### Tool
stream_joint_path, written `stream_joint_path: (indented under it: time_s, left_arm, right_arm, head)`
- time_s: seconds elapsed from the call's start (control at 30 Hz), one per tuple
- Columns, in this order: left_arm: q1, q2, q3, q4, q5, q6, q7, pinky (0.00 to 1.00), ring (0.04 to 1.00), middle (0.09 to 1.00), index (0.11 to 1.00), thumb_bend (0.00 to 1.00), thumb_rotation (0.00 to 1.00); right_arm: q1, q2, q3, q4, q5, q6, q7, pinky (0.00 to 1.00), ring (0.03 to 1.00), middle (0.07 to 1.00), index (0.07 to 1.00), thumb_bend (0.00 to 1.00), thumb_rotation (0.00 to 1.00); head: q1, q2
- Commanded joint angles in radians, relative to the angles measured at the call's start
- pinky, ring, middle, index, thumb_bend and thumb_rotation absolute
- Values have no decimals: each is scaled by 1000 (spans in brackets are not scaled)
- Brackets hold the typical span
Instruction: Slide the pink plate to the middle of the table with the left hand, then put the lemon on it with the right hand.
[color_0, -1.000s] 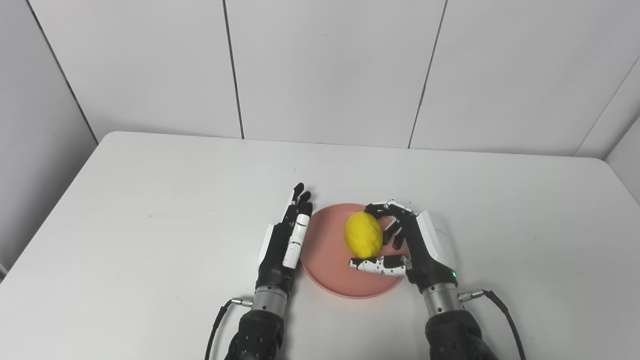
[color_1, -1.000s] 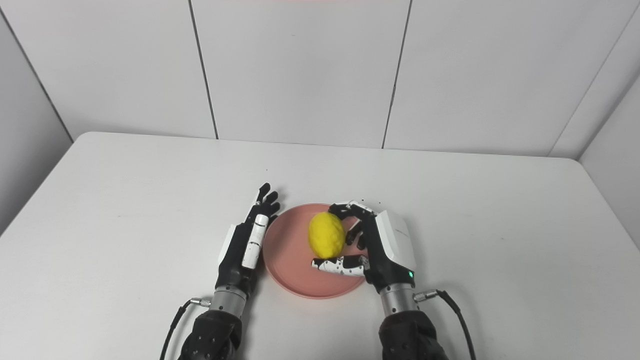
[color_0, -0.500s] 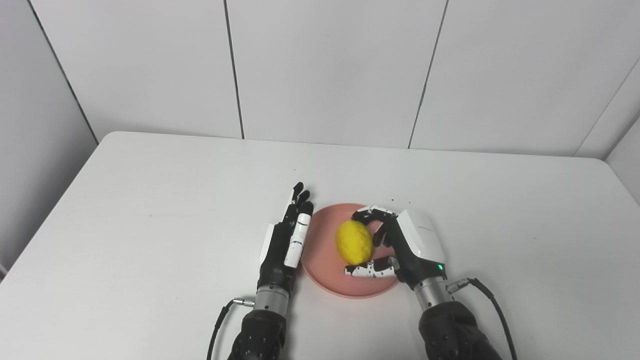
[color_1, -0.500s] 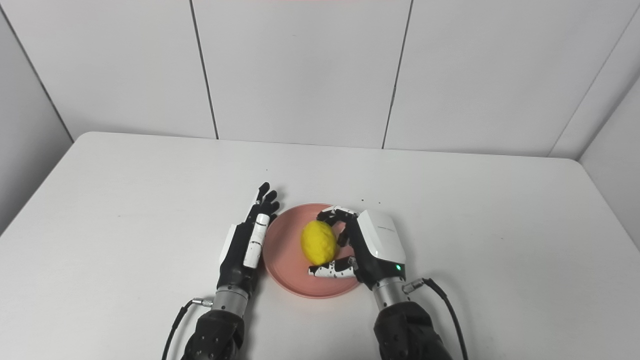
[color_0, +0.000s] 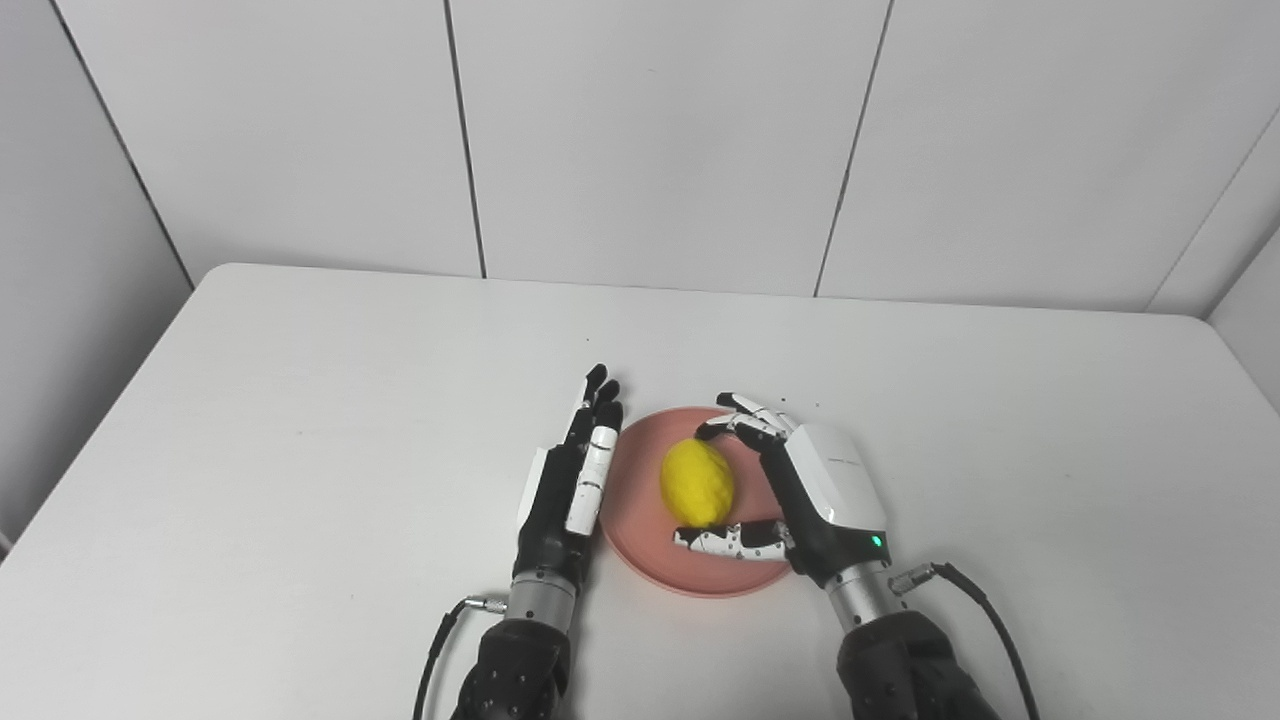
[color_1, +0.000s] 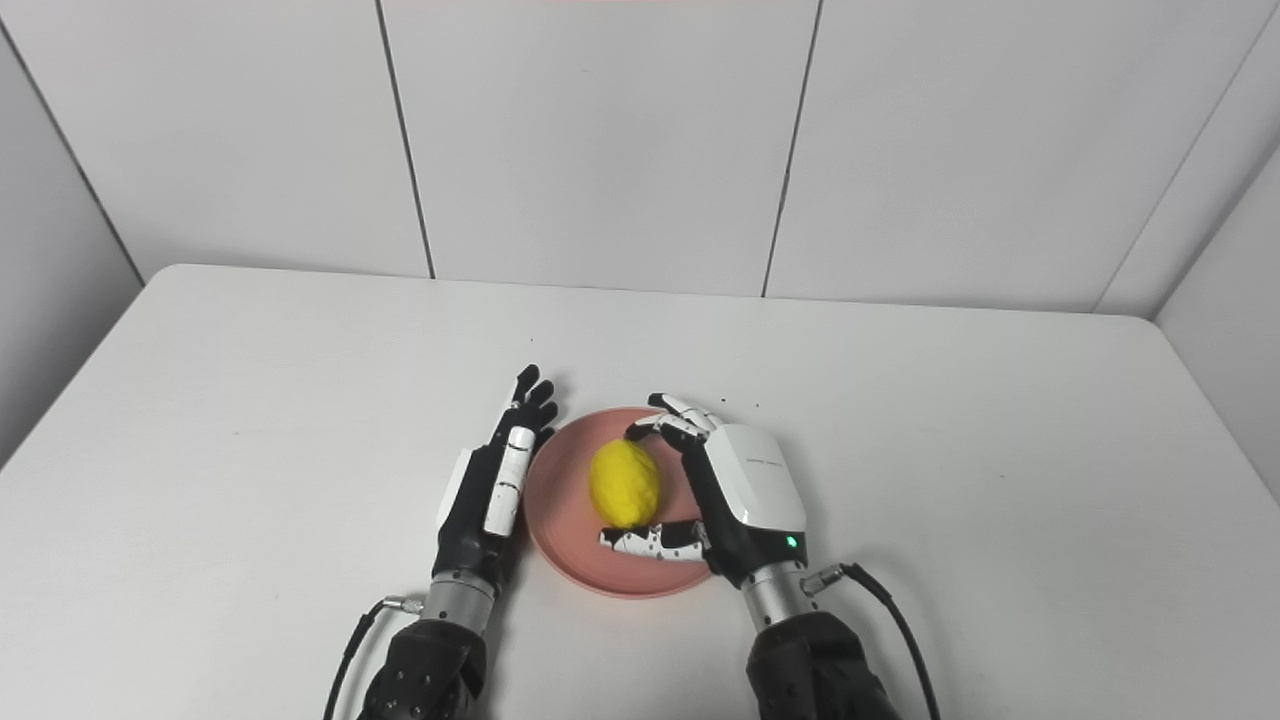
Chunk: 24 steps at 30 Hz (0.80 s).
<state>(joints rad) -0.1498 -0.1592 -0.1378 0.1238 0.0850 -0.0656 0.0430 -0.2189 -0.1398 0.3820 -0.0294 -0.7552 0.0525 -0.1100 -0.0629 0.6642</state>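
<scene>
Pink plate (color_0: 640, 520) centred; lemon (color_0: 697, 483) on it, right hand (color_0: 800, 490) loosely cupping it (release pending); left hand (color_0: 570, 480) flat, empty.

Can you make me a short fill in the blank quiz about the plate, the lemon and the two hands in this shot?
1. The lemon sits over a plate whose colour is ____.
2. The hand cupped around the lemon, fingers curled past its far end, is the ____ hand.
3. The left hand, fingers straight, stands at the plate's ____ edge.
4. The plate rests on a ____ table.

Missing words: pink; right; left; white
</scene>
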Motion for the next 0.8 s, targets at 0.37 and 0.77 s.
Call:
stream_joint_path:
  time_s: [0.37, 0.77]
  left_arm:
    - [4, 32, 29, 36, -49, -51, -25, 962, 975, 988, 989, 636, 1000]
    - [4, 44, 44, 24, -50, -32, -19, 971, 970, 985, 989, 646, 1000]
  right_arm:
    - [12, 12, -19, -106, 4, -63, -34, 1000, 986, 966, 903, 686, 757]
    - [65, 87, -171, -48, 329, -150, -56, 935, 987, 998, 987, 741, 958]
  head:
    - [-8, 2]
    - [-19, -1]
